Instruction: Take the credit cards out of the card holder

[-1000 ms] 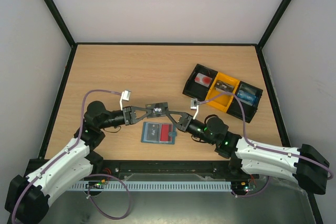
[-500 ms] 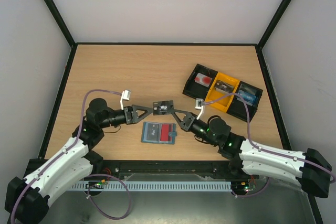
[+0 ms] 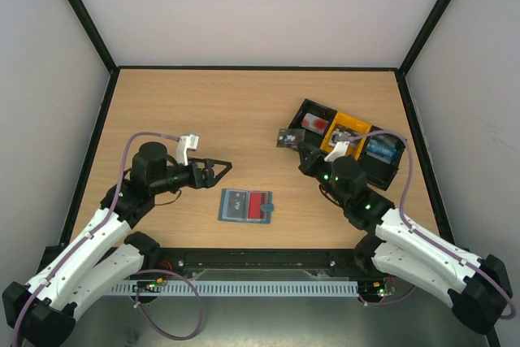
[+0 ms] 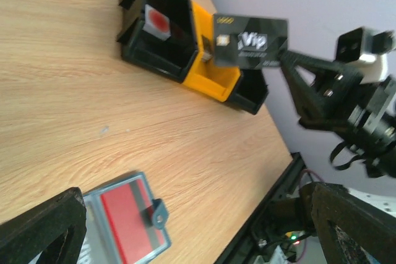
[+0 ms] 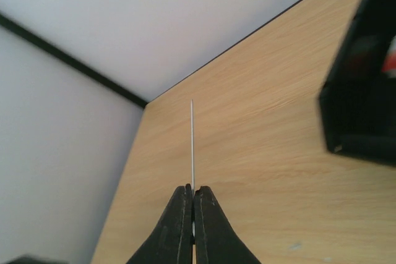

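While what looks like a red card lies in the open card holder, the task seems part done; just beyond the card holder the left gripper gapes empty; farther beyond it, the right gripper clamps a black Vip card near the tray.

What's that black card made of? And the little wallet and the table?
The black Vip card looks like thin, stiff plastic: edge-on it is a straight sliver in the right gripper. The card holder looks dull, not shiny: leather or imitation, I can't tell. The table shows wood grain, maybe laminate.
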Available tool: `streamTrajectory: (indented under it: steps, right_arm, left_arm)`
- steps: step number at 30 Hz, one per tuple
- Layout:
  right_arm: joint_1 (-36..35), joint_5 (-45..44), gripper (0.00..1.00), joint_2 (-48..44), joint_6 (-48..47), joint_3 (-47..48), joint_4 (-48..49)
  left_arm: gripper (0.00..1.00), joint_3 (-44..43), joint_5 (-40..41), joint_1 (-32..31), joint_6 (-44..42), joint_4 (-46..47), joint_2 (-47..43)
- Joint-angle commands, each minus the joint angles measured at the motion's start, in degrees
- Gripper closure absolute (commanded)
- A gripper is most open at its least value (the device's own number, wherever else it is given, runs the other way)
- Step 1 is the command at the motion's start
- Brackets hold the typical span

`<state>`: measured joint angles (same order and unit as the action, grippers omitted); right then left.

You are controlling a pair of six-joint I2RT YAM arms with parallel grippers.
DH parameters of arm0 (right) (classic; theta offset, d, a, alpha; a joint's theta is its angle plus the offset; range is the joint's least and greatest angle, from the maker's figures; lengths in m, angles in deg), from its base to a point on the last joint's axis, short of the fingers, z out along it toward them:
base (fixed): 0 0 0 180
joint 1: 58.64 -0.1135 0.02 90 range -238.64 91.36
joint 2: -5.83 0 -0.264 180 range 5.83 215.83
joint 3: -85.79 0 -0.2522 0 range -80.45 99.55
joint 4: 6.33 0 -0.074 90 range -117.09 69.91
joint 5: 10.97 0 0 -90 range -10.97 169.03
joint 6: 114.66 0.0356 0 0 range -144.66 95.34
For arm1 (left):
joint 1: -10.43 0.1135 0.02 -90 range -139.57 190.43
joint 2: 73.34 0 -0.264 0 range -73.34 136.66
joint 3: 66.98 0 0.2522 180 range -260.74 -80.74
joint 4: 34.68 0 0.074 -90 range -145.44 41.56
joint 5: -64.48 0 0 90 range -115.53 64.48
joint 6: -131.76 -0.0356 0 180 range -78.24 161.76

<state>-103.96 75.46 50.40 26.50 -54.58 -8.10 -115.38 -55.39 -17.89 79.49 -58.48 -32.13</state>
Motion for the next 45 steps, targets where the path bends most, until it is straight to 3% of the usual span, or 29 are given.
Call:
streamTrajectory:
  steps: [1, 6, 11, 26, 39, 45]
  right_arm:
    - [6.74, -3.78, 0.98, -1.75, -4.63, 4.58, -11.69]
    - [13.81, -10.07, 0.98, -2.1, -8.08, 8.53, -19.81]
    - [19.51, -15.39, 0.98, -1.2, -10.74, 9.53, -22.06]
    - [37.07, 1.55, 0.98, 13.56, -11.96, 9.33, -13.2]
    - [40.14, 10.36, 0.98, 26.31, -11.96, 9.99, -1.61]
    - [40.84, 9.8, 0.98, 29.85, -12.83, 10.77, 1.5]
  left_arm:
    - [0.0, -0.32, 2.84, 0.19, -4.42, -4.96, -0.37]
    - [0.0, 0.63, 3.3, 0.19, -3.41, -4.06, 0.85]
    - [0.0, 2.73, 2.79, 0.19, -1.57, -2.2, 2.44]
    - [0.0, 8.83, 2.37, 0.26, -1.15, 4.32, 3.88]
    - [0.0, 7.35, -1.91, 0.28, 2.65, 5.43, 4.79]
    - [0.0, 7.44, -2.99, 0.28, 3.58, 5.6, 4.49]
